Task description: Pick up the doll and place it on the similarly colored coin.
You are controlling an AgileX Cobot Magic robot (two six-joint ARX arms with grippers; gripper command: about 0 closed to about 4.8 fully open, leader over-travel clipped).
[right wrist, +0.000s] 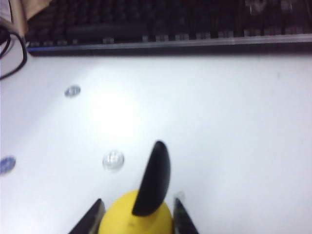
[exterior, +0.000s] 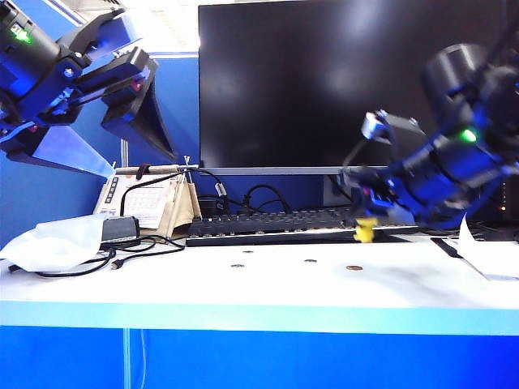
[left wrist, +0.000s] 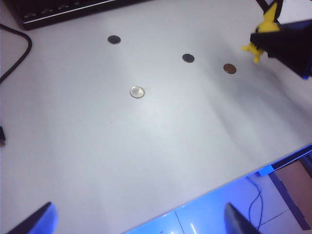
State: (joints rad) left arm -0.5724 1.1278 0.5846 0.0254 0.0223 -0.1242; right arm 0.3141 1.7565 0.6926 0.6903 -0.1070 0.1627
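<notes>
Right gripper [exterior: 369,220] is pinching the doll [exterior: 366,231], lifted off the table [exterior: 268,288] in front of the keyboard [exterior: 276,223], near the brassy coin [exterior: 353,267] but not over it; in the left wrist view the doll [left wrist: 261,34] hangs just beside the coin [left wrist: 229,68]. The doll looks light, hard and smooth plastic, probably slippery; the grip sits on its round head [right wrist: 136,214], with 1 black ear tip [right wrist: 153,178] sticking out between the fingers [right wrist: 90,219], so it could twist. Left gripper [exterior: 122,81] is parked high at left, fingers spread, nothing held. Hard to read: the right arm is motion-blurred, the doll's body is cut off in the right wrist view, the brassy coin isn't visible there, and its 3 pale coins are blurry.
</notes>
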